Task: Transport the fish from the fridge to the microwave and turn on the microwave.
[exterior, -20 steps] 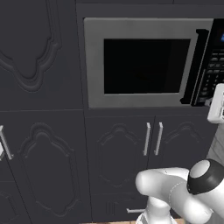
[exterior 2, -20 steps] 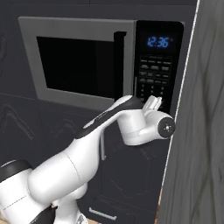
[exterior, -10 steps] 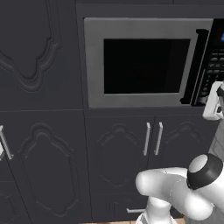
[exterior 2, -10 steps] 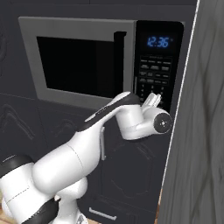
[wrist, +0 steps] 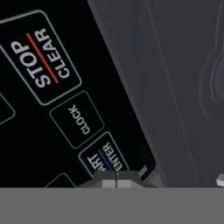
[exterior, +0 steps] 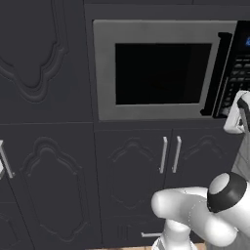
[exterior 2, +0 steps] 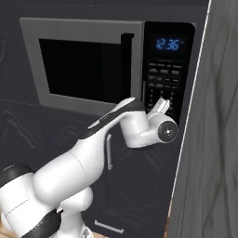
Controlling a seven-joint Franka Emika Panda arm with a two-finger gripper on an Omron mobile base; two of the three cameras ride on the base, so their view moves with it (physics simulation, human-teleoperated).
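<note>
The microwave (exterior 2: 93,69) is built into dark panelled cabinets (exterior: 44,161), its door closed: a flat grey frame around a dark, glossy window, a black bar handle (exterior: 217,73) upright at the window's right edge. To the right sits the black keypad panel (exterior 2: 165,79), with a blue display reading "12:36" (exterior 2: 167,44). In the hand view the keys are rounded white outlines on black, lettered "STOP CLEAR" (wrist: 41,57), "CLOCK" (wrist: 78,120) and a partly hidden "…ART / …ENTER" (wrist: 105,159). The tool (wrist: 116,177) has its tips pressed together, holding nothing, right at that lowest key. The fish cannot be made out behind the dark window.
</note>
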